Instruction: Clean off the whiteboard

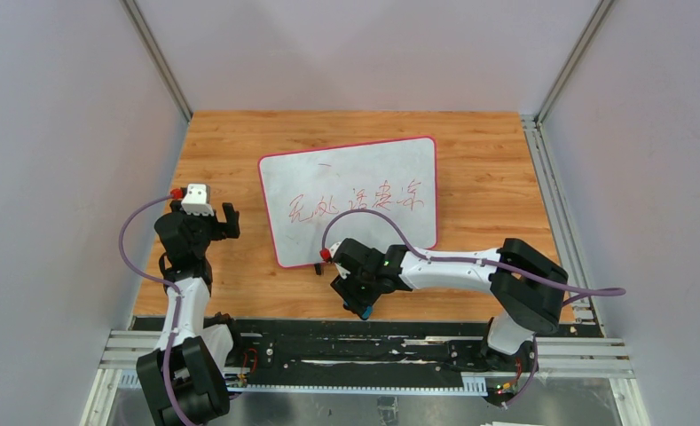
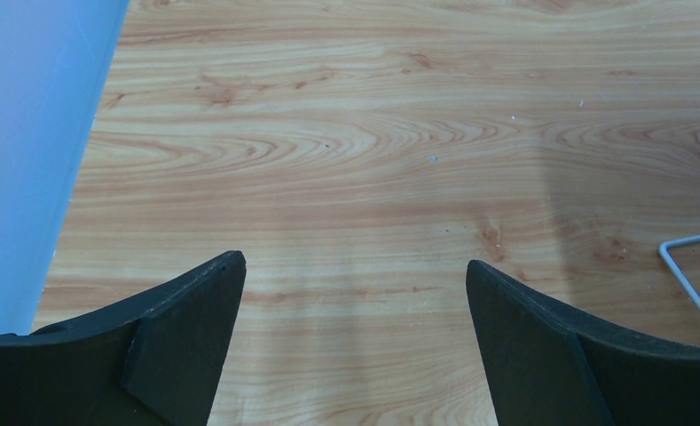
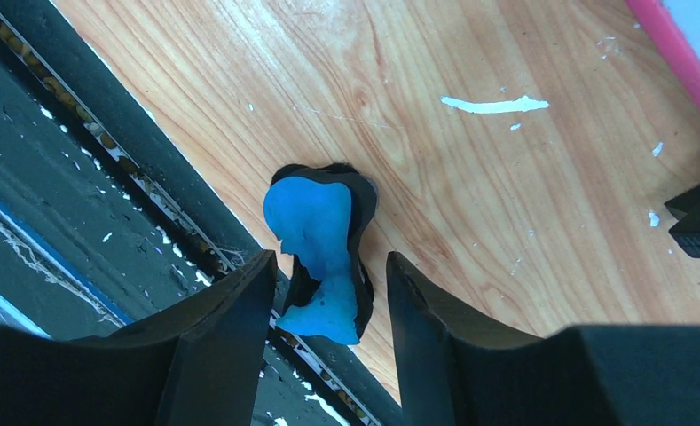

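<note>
The whiteboard (image 1: 350, 200), pink-framed with red writing across its middle, lies flat on the wooden table. A blue and black eraser (image 3: 315, 235) lies at the table's near edge, partly over the black rail; it also shows in the top view (image 1: 364, 311). My right gripper (image 3: 330, 266) is open and straddles the eraser, with a small gap on each side. It sits just in front of the board's near edge in the top view (image 1: 361, 304). My left gripper (image 2: 355, 262) is open and empty over bare wood, left of the board (image 1: 217, 222).
The board's white corner (image 2: 688, 266) shows at the right edge of the left wrist view, and its pink frame (image 3: 683, 62) at the top right of the right wrist view. A blue-grey wall (image 2: 27, 133) stands close on the left. The black rail (image 3: 106, 160) runs along the table's near edge.
</note>
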You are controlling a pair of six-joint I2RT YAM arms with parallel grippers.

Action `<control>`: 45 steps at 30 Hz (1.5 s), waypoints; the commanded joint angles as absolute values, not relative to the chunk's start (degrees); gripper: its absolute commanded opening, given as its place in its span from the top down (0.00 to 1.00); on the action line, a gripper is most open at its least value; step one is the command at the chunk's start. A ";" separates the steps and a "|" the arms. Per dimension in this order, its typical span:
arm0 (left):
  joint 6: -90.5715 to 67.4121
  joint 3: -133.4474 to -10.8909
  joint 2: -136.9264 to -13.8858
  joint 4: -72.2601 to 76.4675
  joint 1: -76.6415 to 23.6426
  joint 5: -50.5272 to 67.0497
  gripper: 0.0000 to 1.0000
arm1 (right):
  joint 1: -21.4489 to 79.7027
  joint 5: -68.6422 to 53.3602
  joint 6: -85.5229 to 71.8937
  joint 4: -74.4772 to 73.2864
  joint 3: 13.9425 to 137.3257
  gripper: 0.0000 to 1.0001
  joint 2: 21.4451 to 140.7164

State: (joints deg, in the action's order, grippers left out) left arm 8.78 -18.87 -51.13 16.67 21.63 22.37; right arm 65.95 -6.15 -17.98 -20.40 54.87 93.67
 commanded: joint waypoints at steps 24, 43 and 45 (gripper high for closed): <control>9.24 -19.53 -50.27 17.31 21.89 22.24 0.01 | 66.89 -4.15 -19.16 -19.34 53.96 0.59 95.36; 9.32 -19.69 -50.45 17.31 21.89 22.39 0.01 | 67.56 -3.44 -19.29 -22.41 55.60 0.99 91.89; 9.60 -19.78 -50.66 17.12 21.88 23.04 0.01 | 67.80 -2.10 -19.45 -23.60 55.88 0.99 89.00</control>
State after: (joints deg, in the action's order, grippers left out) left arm 8.80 -18.87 -51.11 16.64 21.63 22.37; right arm 66.30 -4.89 -19.27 -20.23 54.70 94.17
